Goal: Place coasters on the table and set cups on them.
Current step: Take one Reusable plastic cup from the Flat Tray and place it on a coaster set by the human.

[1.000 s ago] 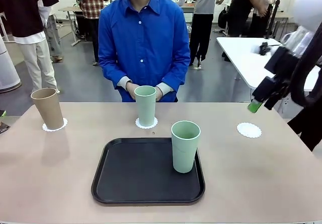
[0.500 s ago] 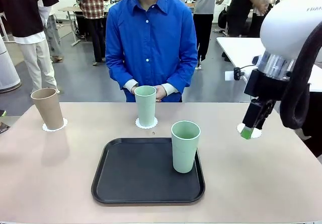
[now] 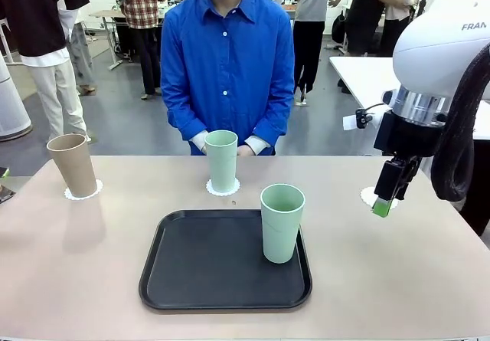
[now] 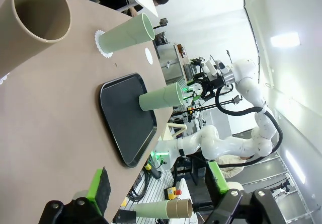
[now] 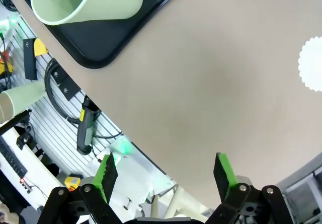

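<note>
A tan cup [image 3: 73, 165] stands on a coaster [image 3: 83, 194] at the far left of the table [image 3: 398, 280]. One mint cup [image 3: 221, 160] stands on a coaster [image 3: 223, 188] at the far middle. The other mint cup [image 3: 282, 222] stands on the black tray [image 3: 226, 260]. My right gripper [image 3: 385, 195] hangs over the right side, just in front of an empty coaster [image 3: 368, 196] that it partly covers. In the right wrist view that gripper [image 5: 163, 176] is open over bare tabletop, the empty coaster [image 5: 313, 63] off to its side. My left gripper [image 4: 156, 186] is open, well away from the tan cup [image 4: 35, 22].
A person in a blue shirt [image 3: 226, 57] stands at the far edge, hands together behind the middle cup. A white table [image 3: 367, 80] stands behind on the right. The tabletop right of the tray lies bare.
My right arm has swung in from the right edge and lowered its open gripper to just in front of the empty coaster. Cups and tray have stayed put.
</note>
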You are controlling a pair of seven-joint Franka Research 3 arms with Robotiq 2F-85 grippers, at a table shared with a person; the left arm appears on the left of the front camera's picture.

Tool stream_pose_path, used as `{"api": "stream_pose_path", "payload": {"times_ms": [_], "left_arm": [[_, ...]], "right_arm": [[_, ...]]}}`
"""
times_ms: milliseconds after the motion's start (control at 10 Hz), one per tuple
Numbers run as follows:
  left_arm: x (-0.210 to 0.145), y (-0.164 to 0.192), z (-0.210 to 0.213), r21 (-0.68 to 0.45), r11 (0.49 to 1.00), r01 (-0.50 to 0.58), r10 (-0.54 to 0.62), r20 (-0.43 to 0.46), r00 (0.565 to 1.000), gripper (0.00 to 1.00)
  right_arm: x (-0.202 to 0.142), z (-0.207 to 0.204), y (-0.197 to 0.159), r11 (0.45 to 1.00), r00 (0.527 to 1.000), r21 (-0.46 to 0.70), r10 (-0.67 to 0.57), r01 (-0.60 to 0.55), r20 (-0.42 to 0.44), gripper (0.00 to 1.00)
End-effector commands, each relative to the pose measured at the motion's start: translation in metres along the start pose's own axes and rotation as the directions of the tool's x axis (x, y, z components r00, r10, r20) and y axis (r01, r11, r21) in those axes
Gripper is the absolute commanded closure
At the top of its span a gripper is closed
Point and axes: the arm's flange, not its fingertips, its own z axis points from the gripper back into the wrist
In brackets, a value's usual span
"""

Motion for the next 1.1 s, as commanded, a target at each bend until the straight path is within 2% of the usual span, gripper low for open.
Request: {"api": "stream_pose_path", "payload": {"times_ms": [0,100,200,400,500,600,700,800,1000], "left_arm": [[0.000,-0.002,0.002,-0.008,1.000,0.004,-0.004,-0.001,1.000,0.00],[0.000,-0.002,0.002,-0.008,1.000,0.004,-0.004,-0.001,1.000,0.00],[0.000,-0.002,0.002,-0.008,1.000,0.004,-0.004,-0.001,1.000,0.00],[0.000,-0.002,0.002,-0.008,1.000,0.004,-0.004,-0.001,1.000,0.00],[0.000,-0.002,0.002,-0.008,1.000,0.004,-0.004,-0.001,1.000,0.00],[0.000,-0.002,0.002,-0.008,1.000,0.004,-0.004,-0.001,1.000,0.00],[0.000,-0.002,0.002,-0.008,1.000,0.004,-0.004,-0.001,1.000,0.00],[0.000,-0.002,0.002,-0.008,1.000,0.004,-0.004,-0.001,1.000,0.00],[0.000,-0.002,0.002,-0.008,1.000,0.004,-0.004,-0.001,1.000,0.00]], "right_arm": [[0.000,-0.001,0.001,1.000,1.000,0.000,0.002,-0.002,-0.002,0.00],[-0.017,0.004,-0.012,0.970,0.962,0.033,0.236,-0.242,0.135,0.00],[-0.025,0.006,-0.031,0.898,0.858,0.006,0.419,-0.441,0.297,0.00],[-0.032,0.003,-0.074,0.852,0.745,0.006,0.455,-0.524,0.488,0.00],[-0.037,-0.005,-0.098,0.854,0.683,0.063,0.366,-0.516,0.632,0.00],[-0.039,-0.013,-0.109,0.831,0.636,0.091,0.344,-0.548,0.691,0.00],[-0.042,-0.024,-0.117,0.790,0.563,0.090,0.347,-0.606,0.750,0.00],[-0.047,-0.036,-0.120,0.756,0.527,0.119,0.326,-0.644,0.785,0.00],[-0.048,-0.051,-0.121,0.725,0.470,0.075,0.360,-0.685,0.806,0.00]]}}
